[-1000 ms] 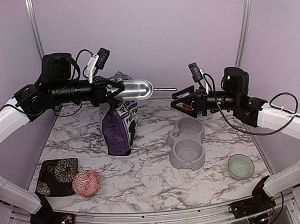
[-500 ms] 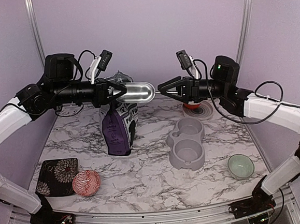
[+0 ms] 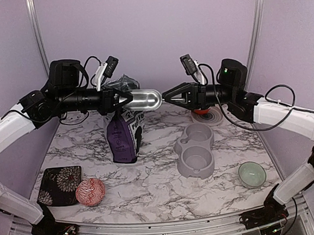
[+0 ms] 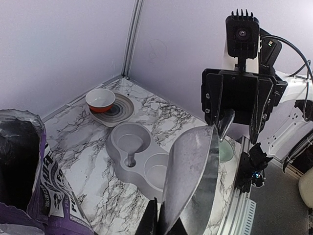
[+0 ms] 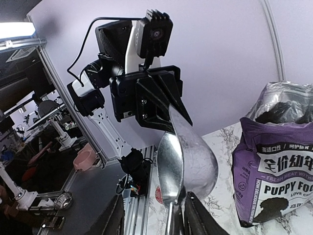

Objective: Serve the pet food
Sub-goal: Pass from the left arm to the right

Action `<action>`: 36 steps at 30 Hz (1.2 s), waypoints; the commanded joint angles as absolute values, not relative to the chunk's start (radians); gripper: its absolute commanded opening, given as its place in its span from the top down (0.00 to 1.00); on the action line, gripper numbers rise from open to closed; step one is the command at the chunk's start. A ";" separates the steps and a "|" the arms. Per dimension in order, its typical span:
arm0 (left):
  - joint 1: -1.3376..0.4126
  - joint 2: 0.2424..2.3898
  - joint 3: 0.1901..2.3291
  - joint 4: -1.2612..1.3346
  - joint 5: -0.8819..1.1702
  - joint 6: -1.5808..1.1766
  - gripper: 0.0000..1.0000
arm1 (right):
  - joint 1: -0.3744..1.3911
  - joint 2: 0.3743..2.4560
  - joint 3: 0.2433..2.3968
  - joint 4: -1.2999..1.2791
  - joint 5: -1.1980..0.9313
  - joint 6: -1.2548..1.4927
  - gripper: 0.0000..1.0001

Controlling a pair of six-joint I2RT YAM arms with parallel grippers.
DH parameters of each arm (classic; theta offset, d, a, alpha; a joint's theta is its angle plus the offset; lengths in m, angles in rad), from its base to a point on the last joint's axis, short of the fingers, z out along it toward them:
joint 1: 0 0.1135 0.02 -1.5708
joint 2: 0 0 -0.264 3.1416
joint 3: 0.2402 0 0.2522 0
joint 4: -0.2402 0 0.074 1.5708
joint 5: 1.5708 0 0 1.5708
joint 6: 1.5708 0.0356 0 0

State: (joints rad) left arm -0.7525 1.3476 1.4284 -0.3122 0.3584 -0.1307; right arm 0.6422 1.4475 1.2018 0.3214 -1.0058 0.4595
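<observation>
Over bag [image 3: 124, 133]: scoop [image 3: 145, 100] horiz., handle [image 5: 172, 211] right

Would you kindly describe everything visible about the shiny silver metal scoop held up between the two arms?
The shiny silver metal scoop has a deep, rounded bowl narrowing to a thin rod handle. It lies level in the air, near the top of the purple food bag. The left gripper pinches the bowl's open end. The right gripper has its jaws astride the handle, with a gap showing on one side. The bowl looks empty.
</observation>
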 commanded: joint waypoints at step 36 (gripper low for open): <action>-0.750 1.288 1.349 -0.193 0.338 -0.181 1.00 | 0.666 1.442 1.271 0.264 -0.941 0.414 0.72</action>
State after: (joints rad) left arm -0.7525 1.3231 1.3640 -0.2371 0.3565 -0.1764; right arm 0.6582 1.4475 1.2144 0.2684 -0.9546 0.4152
